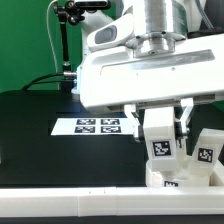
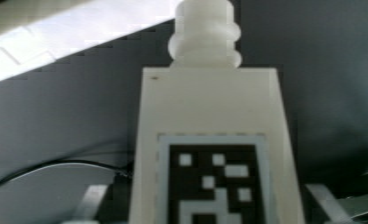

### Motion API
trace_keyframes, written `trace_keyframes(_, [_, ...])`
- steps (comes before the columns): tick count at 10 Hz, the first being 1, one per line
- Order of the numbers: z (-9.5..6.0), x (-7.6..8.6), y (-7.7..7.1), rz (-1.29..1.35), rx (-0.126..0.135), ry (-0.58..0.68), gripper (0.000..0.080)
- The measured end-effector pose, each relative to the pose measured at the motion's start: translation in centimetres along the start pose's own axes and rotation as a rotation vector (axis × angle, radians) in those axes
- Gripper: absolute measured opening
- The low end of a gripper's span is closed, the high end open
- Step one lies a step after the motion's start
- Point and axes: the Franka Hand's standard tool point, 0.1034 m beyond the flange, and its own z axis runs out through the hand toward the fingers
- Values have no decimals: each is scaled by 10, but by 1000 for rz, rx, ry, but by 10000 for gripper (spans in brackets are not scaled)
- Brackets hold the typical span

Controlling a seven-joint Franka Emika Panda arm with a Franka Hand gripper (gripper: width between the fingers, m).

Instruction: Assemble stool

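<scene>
My gripper (image 1: pixel 160 124) is shut on a white stool leg (image 1: pixel 163 141), a blocky piece with a black-and-white tag facing the camera. It holds the leg upright just above the white seat (image 1: pixel 172 182) at the exterior view's lower right. Only part of the seat shows. A second tagged leg (image 1: pixel 206 151) stands right beside the held one, toward the exterior view's right. In the wrist view the held leg (image 2: pixel 213 120) fills the middle, its ribbed peg end (image 2: pixel 207 40) pointing away. My gripper (image 2: pixel 222 205) has its fingers (image 2: pixel 99 198) on both sides of the leg. The third leg is partly hidden behind the held one.
The marker board (image 1: pixel 98 126) lies flat on the black table in the middle. A long white bar (image 1: pixel 80 206) runs along the front edge. A black stand with cables (image 1: pixel 66 45) rises at the back on the exterior view's left.
</scene>
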Motion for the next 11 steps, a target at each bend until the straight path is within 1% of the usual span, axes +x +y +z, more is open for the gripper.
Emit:
trace_keyframes(1, [0, 0, 0, -15, 0, -1, 337])
trace_keyframes(2, [-2, 1, -5, -131, 6, 4, 337])
trace_keyframes(3, [-5, 2, -9, -175, 12, 8, 337])
trace_keyframes(4, [-13, 0, -15, -228, 19, 7, 337])
trace_keyframes(5, [-22, -6, -15, -233, 20, -2, 337])
trace_keyframes(6, [-31, -6, 2, -173, 4, 19, 337])
trace_keyframes(7, [-29, -9, 5, -168, 5, 4, 337])
trace_keyframes(8, [-29, -9, 1, -174, 8, 5, 337])
trace_keyframes(10, [-28, -10, 3, -176, 6, 5, 337])
trace_keyframes(11, [-30, -12, 4, -225, 5, 25, 337])
